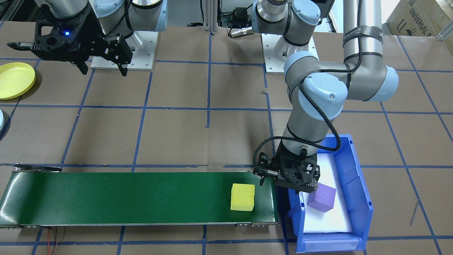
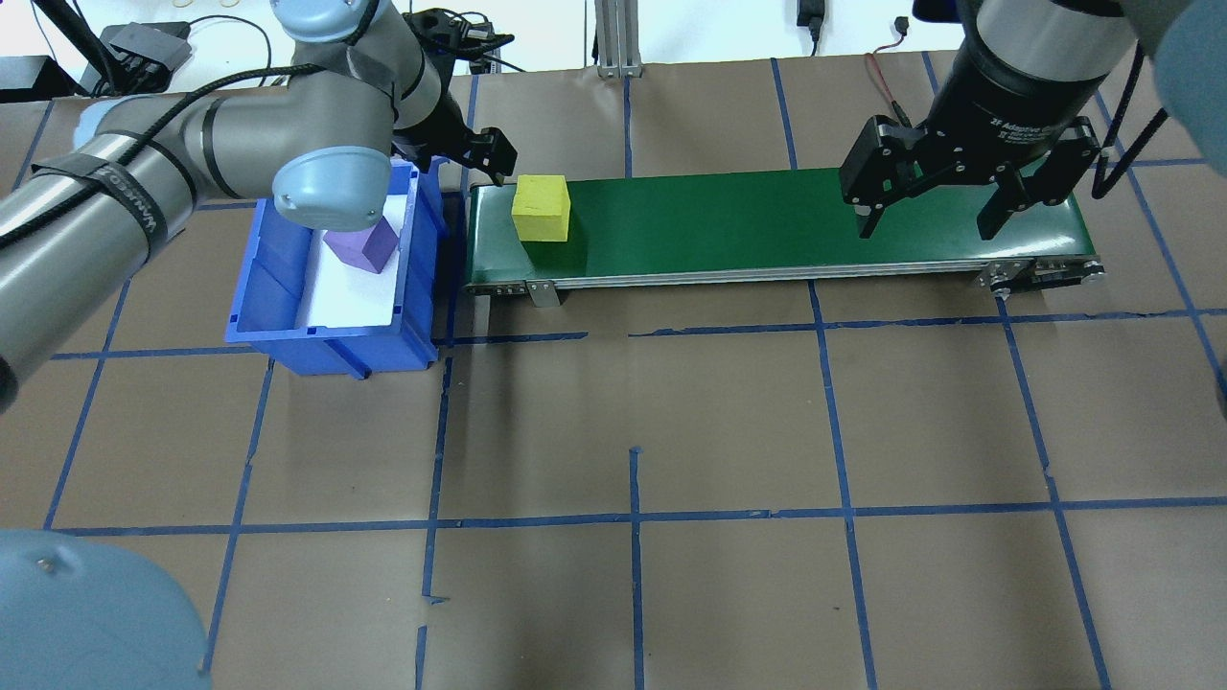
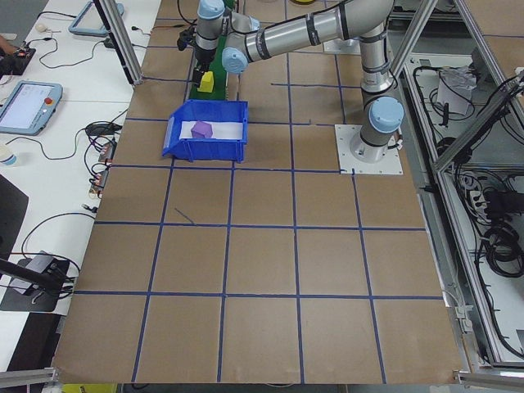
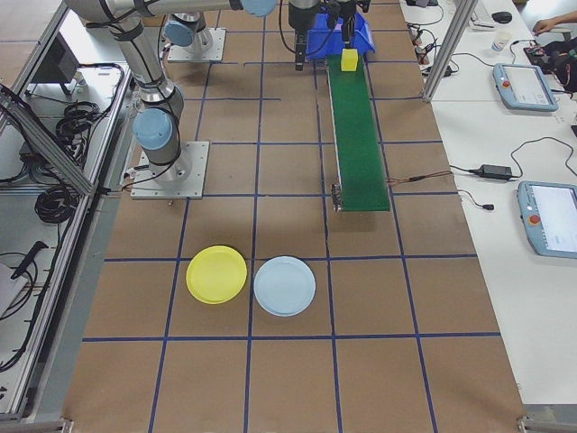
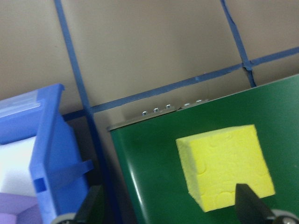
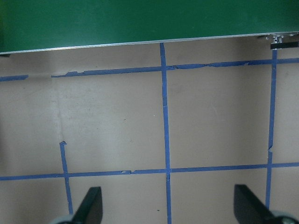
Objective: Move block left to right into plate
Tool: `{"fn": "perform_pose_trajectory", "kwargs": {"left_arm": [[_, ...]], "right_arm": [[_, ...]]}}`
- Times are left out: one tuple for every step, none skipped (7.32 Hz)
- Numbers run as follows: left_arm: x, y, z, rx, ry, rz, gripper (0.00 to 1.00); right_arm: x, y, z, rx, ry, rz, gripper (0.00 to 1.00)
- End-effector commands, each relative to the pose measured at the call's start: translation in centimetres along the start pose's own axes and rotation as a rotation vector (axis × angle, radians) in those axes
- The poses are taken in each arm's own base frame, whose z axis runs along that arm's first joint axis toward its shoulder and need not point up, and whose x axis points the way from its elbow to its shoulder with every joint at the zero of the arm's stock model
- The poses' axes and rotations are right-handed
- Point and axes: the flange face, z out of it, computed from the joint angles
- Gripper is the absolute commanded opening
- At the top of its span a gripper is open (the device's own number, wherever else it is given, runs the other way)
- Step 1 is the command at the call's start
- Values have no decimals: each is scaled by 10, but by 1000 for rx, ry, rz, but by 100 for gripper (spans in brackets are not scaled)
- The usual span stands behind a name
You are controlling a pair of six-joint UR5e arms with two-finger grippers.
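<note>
**Yellow block on belt, both grippers empty**

Yellow block [image 1: 242, 197] sits on the green conveyor belt [image 1: 124, 198], at the end next to the blue bin [image 1: 357, 184], not yet near the far end. Left gripper [image 1: 286, 177] hangs over the gap btwn belt end and bin, fingers spread wide, holding nothing; wrist view shows the block just inside one fingertip, not gripped. Right gripper [image 2: 928, 196] hovers above the open table beside the belt, jaws wide apart, empty. A purple block [image 1: 321, 198] lies in the bin on white padding. Yellow plate [image 1: 15, 79] and a pale blue plate [image 4: 285, 285] rest on the table well apart from the belt, on the right arm's side.

Risks, as I judge them:
- Block rides the belt past the right gripper or off the end if the pick is late.
- Block sits slightly skewed on the belt, so a pinch on corners could twist or drop it.
- Two plates side by side, so it could land in the wrong one; task doesn't name which.
- Left gripper is low near the bin wall and belt frame, so it could snag when pulling away.

Writing: "2F Adaptive G…" partly legible on the right gripper body; "UNIVERSAL R…" on a cardboard box [image 1: 421, 17]; arm-strap text too small to read w/ certainty.
</note>
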Motion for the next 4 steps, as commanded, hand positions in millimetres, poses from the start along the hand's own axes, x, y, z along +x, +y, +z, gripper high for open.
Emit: {"fn": "perform_pose_trajectory", "kwargs": {"left_arm": [[-87, 11, -15, -41, -36, -80, 100], [-126, 17, -12, -51, -46, 13, 100], [-162, 32, 6, -87, -33, 95, 100], [-174, 41, 25, -122, -15, 144, 100]], "right_arm": [[2, -1, 1, -2, -2, 4, 100], [2, -1, 1, -2, -2, 3, 100], [2, -2, 0, 1, -2, 4, 100], [3, -2, 0, 2, -2, 6, 100]]}}
